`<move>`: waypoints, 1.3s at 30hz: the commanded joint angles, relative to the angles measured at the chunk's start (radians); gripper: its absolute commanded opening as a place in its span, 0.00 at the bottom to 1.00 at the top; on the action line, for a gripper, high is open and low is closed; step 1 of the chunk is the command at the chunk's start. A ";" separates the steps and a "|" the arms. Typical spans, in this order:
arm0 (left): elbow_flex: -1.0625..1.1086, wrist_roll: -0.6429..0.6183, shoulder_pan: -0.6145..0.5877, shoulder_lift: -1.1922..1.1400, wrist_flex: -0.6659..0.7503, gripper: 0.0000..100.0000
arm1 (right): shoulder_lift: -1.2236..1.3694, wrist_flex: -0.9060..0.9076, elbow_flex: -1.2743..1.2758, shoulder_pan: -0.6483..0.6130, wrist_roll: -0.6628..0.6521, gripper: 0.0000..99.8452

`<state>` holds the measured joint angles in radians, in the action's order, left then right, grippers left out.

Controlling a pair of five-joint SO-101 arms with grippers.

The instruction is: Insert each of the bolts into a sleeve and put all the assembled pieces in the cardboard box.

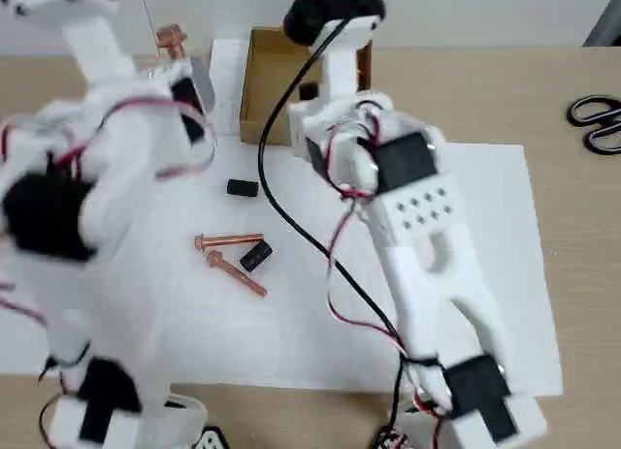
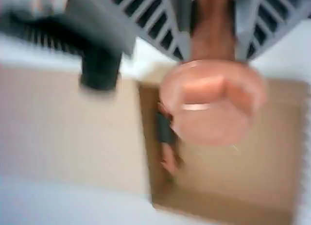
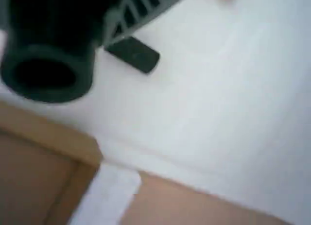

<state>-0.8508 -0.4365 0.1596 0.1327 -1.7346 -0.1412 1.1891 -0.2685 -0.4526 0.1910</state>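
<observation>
L jaws clamped on bolt [image 2: 212, 101] above cardboard box [image 2: 272, 186], R jaws clamped on sleeve [image 3: 47, 64] nr box

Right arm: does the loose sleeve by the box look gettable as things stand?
Probably not: the right pincer grips a sleeve, though the loose sleeve lies uncovered on the paper nearby.
</observation>
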 commanded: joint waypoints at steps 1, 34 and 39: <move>0.188 0.008 0.037 0.086 0.023 0.01 | -0.094 -0.019 0.054 -0.050 -0.011 0.01; 1.270 -0.084 0.038 0.778 0.710 0.01 | -0.509 -0.622 0.922 -0.292 -0.014 0.00; 1.259 -0.186 -0.029 0.781 0.664 0.01 | -0.510 -0.588 0.924 -0.289 -0.014 0.00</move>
<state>0.4227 -0.5808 0.1672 0.8907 -1.0641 -0.6076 0.5938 0.6598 -0.7380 0.1864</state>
